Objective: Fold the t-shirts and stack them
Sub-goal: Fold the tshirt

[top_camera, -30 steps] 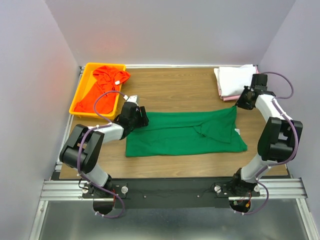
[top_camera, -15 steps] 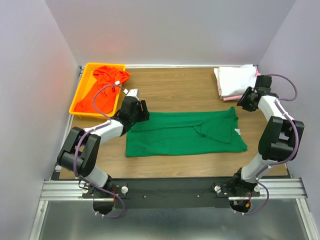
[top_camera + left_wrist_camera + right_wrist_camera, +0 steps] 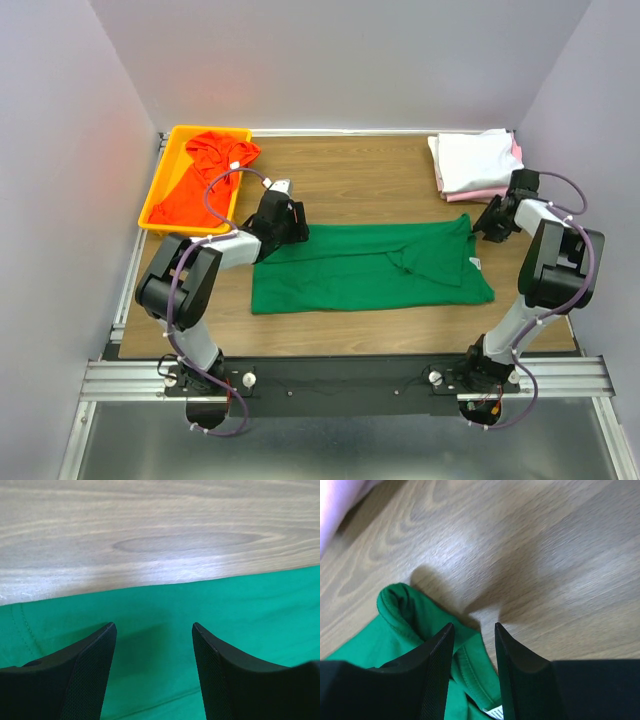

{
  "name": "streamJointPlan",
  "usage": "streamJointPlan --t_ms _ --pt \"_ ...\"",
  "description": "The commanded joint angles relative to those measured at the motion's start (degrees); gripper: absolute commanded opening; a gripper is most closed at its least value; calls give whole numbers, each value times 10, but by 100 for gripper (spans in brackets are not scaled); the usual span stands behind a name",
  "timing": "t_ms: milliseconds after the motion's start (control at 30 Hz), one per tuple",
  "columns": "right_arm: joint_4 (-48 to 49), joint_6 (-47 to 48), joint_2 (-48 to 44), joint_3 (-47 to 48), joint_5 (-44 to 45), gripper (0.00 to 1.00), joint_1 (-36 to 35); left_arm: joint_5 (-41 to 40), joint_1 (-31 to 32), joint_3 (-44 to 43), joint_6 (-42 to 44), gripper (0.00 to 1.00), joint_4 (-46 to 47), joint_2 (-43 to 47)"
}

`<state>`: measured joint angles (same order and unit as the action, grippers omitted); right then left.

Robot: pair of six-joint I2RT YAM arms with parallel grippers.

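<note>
The dark green t-shirt [image 3: 370,268] lies flat across the middle of the table, one flap folded over at its right. My left gripper [image 3: 288,224] is open and empty over the shirt's far left edge; the left wrist view shows green cloth [image 3: 250,610] under the spread fingers. My right gripper [image 3: 488,226] is open and empty at the shirt's far right corner, its fingers over the collar [image 3: 395,625]. The orange-red t-shirt [image 3: 205,175] lies crumpled in the tray. The white t-shirt [image 3: 468,158] lies folded on the pink one [image 3: 478,193] at the back right.
The yellow plastic tray [image 3: 210,131] stands at the back left corner. Grey walls close in the table on three sides. Bare wood [image 3: 350,175] shows behind the green shirt. A white label [image 3: 495,713] shows at the collar.
My right gripper has let go of the shirt's far right corner, which dropped flat, and moved nearer. My left gripper has shifted right and farther along the shirt's far edge.
</note>
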<state>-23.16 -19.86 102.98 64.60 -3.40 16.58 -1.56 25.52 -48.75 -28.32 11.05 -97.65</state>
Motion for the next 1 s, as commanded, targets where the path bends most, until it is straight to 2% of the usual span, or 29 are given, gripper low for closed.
streamJointPlan --t_ms 0,467,700,867,900,967 --pt "23 10 4 -15 -29 45 1 8 1 -9 7 70 14 -13" --pt "36 13 -15 -25 -57 46 1 0 -1 1 8 70 18 -18" --pt "38 17 6 -29 -77 46 1 0 -3 8 7 70 23 -24" --pt "37 16 24 -29 -74 31 1 -2 -7 15 9 70 24 -24" --pt "37 17 26 -30 -73 24 1 -2 -8 16 9 70 24 -25" --pt "37 17 21 -31 -70 17 1 -3 -11 19 9 70 24 -25"
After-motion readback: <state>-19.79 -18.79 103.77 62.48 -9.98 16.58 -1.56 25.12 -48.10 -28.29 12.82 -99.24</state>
